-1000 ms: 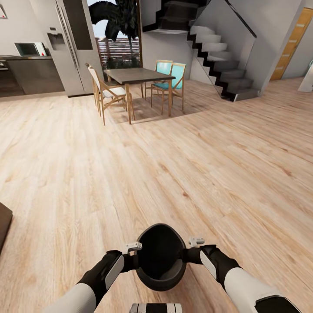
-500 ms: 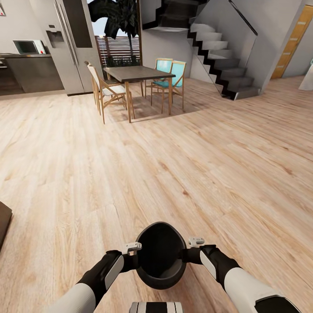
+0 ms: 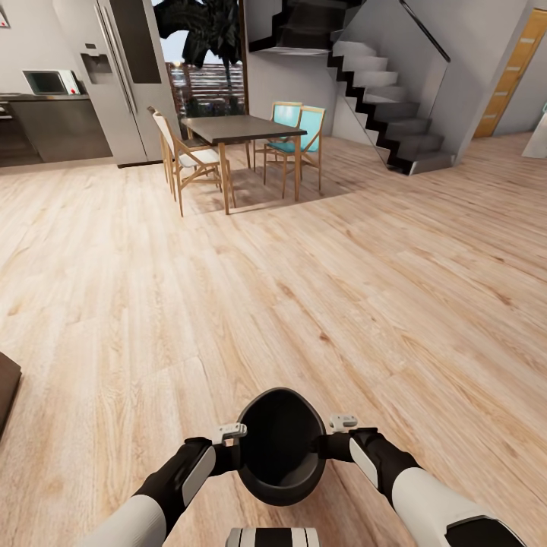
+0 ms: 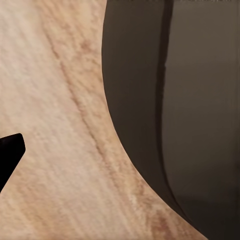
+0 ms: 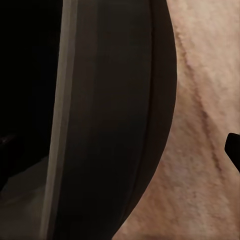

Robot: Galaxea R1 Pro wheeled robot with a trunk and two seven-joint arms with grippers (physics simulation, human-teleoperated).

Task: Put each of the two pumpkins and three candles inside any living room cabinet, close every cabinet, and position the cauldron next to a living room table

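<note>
The black cauldron (image 3: 281,448) hangs just above the wooden floor, close in front of my trunk, with its wide mouth facing up. My left gripper (image 3: 234,450) is clamped on its left rim and my right gripper (image 3: 328,442) on its right rim. In the left wrist view the cauldron's wall (image 4: 190,125) curves beside one dark fingertip (image 4: 9,156). The right wrist view looks along the cauldron's side (image 5: 110,125), with a fingertip (image 5: 233,150) outside it. The pumpkins, candles and cabinet are out of view.
A dining table (image 3: 239,129) with several chairs stands far ahead. Stairs (image 3: 387,114) rise at the back right, and a fridge (image 3: 125,76) and kitchen counter (image 3: 61,125) are at the back left. A dark furniture corner (image 3: 6,387) pokes in at the left edge.
The whole view shifted slightly a second ago as the camera moved, then held still. The cauldron stays held between both grippers in the same place.
</note>
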